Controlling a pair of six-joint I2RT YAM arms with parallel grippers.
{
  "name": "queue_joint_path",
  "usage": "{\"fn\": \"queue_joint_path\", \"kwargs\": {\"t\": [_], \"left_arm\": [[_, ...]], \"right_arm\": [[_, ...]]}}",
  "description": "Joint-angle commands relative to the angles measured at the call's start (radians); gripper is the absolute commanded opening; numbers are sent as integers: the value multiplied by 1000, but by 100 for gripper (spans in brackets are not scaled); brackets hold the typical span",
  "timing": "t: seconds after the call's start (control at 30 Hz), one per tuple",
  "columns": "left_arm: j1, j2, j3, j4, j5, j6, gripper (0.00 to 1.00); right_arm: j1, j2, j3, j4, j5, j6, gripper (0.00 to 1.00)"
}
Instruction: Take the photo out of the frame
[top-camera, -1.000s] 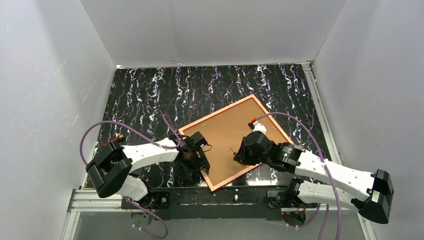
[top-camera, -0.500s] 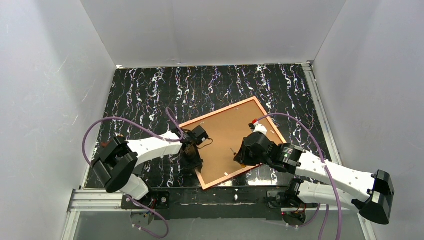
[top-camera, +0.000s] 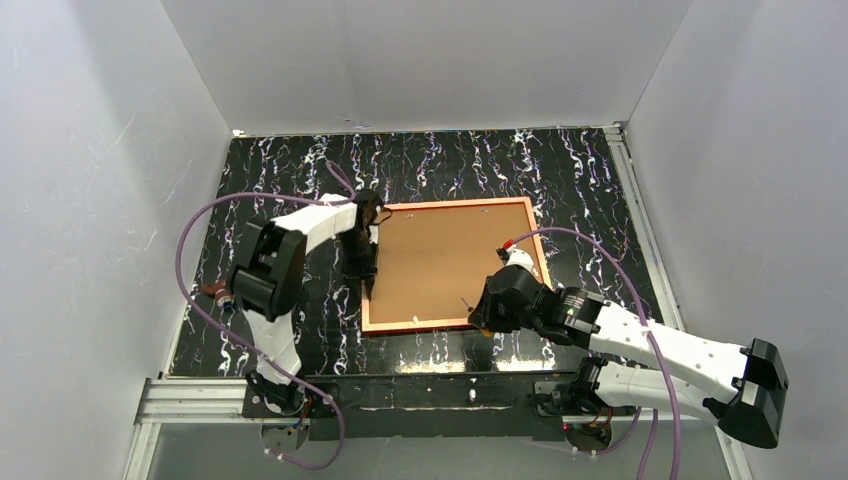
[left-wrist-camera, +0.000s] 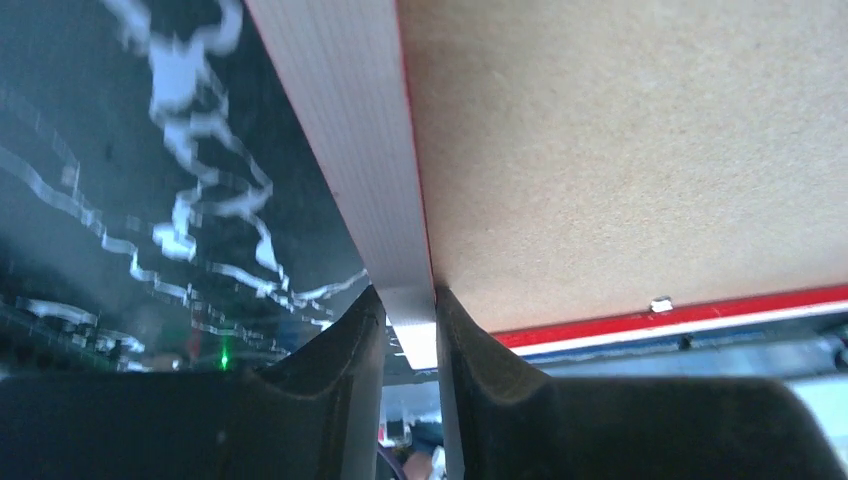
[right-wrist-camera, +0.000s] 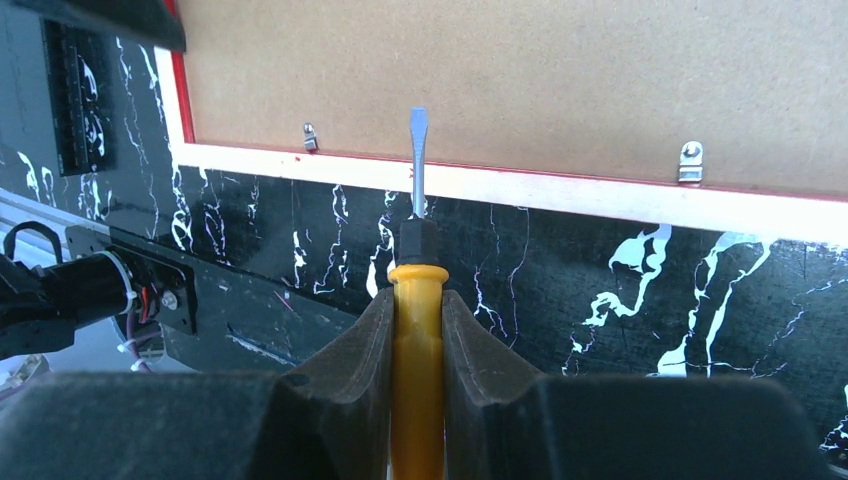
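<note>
Two arms reach in from the bottom edge of the overhead view, over the black, white-veined surface (top-camera: 280, 170) I am working on. Largest on it is the frame (top-camera: 455, 204), lying flat and face down at the centre of that view, its sides roughly square to the picture edges and its rim orange-pink from above. Inside the rim sits the photo (top-camera: 440, 265), of which I see only the brown board back, so it is not out yet. My left hand (top-camera: 359, 262) is at the left side of the frame, about mid-height in the overhead picture. The left wrist camera shows its two dark fingers (left-wrist-camera: 350, 335) clamped on the pale rim, one on the outer side and the other on the board side. My right hand (top-camera: 492, 303) is at the lower right of the frame, beside the bottom rim. Its fingers are closed tight on the yellow handle of a flat-blade screwdriver (right-wrist-camera: 417, 330). In the right wrist view the shaft points up the picture and the tip lies over the board's edge, just past the pale rim. I cannot tell whether it touches. Smallest are the metal clips along that edge: one tab (right-wrist-camera: 311, 136) left of the blade, a second tab (right-wrist-camera: 689, 160) towards the right of the picture.
</note>
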Motion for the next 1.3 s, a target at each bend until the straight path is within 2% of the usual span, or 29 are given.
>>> {"fn": "queue_joint_path", "kwargs": {"t": [0.0,0.07,0.23,0.4,0.5,0.67,0.83,0.97,1.27], "left_arm": [[124,138,69,-219,301,223,0],[154,181,124,-244,356,225,0],[162,201,220,-284,278,248,24],[163,94,144,-231,210,153,66],[163,-11,66,-228,146,67,82],[164,-230,-80,-249,95,-158,84],[165,-435,-283,-173,199,-461,89],[163,-506,-419,-69,300,-734,97],[119,-603,-613,121,226,-1132,98]], "right_arm": [[-3,11,29,18,1,-8,1],[-3,16,40,9,-8,-9,1],[-2,16,48,6,-20,-6,1],[-2,39,46,14,-22,-6,1],[-2,65,56,21,-29,-12,1],[-1,103,68,37,-39,-21,1],[-1,109,68,52,-32,-28,1],[-1,111,73,43,-28,-30,1],[-1,59,44,33,-17,-13,1]]}}
